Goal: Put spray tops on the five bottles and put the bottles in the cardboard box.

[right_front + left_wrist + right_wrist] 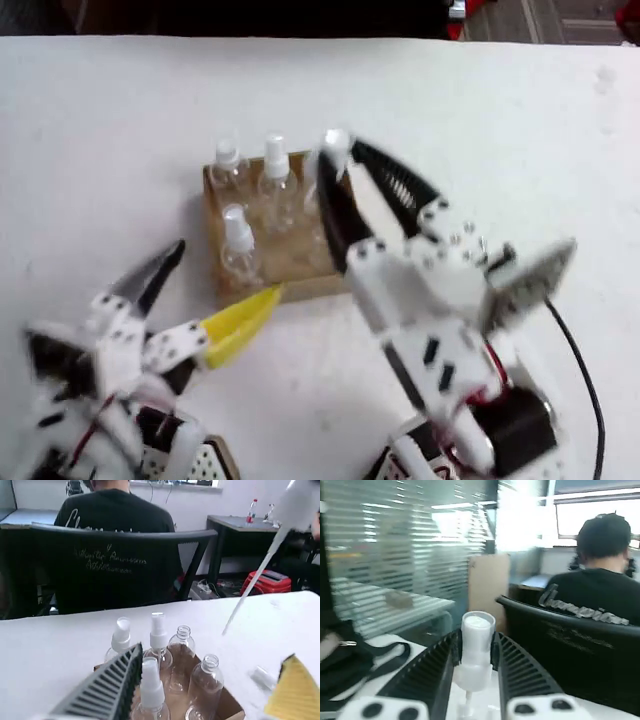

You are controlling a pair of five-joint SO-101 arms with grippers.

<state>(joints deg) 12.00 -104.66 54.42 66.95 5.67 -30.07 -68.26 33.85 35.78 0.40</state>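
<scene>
**Spray top** (477,640): white plastic with a round cap head. It is standing upright between the right arm's fingers (427,675), which are clamping it from both sides. Its thin dip tube (252,587) is hanging at a slant below those fingers, its tip staying apart from the bottle necks.

**Cardboard box** (300,284): brown, low-walled and rectangular. It is lying flat on the surface, below and mostly to the left of the right fingertips and just beyond the left fingertips. It is holding five clear plastic bottles, all standing upright.
- Three topped bottles (120,641) are wearing white spray heads.
- Two open-necked bottles (207,676) are showing bare threaded rims. They are standing on the side of the box nearer the right arm's fingers.

**Left arm's fingers** (150,280): one is black and ribbed, the other a smooth yellow wedge. They are spreading wide and gripping nothing. The yellow tip is lying just beside the box's near wall, and the black tip is pointing toward the box's left side.

**Surface** (500,110): white, matte and flat. It is stretching wide on every side of the box, with the broadest stretch running to the right of the box.
</scene>
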